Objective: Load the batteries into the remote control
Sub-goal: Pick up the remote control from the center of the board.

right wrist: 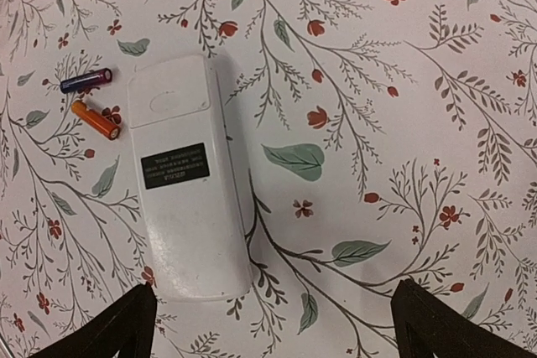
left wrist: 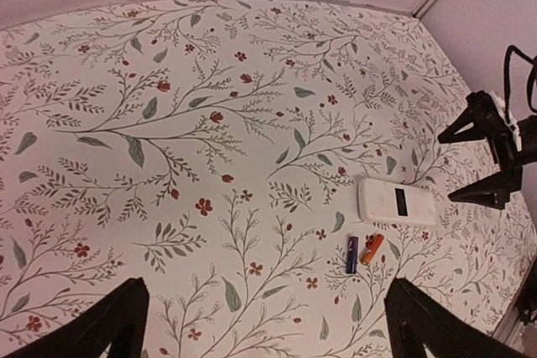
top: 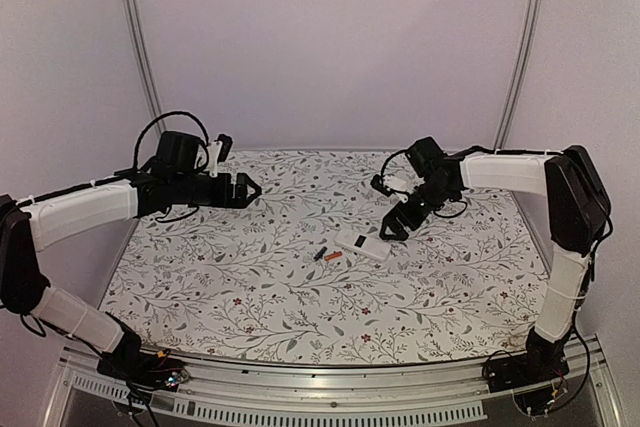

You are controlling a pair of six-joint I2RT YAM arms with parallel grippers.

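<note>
The remote control lies on the flowered tabletop with its plain white back and a black label facing up; it also shows in both wrist views. Just left of it lie the batteries side by side, one orange and one dark, apart from the remote. My right gripper hovers open just above and right of the remote, holding nothing. My left gripper hangs open and empty well to the left of the batteries.
A floral cloth covers the table. White walls with metal posts close in the back and sides. A metal rail runs along the near edge by the arm bases.
</note>
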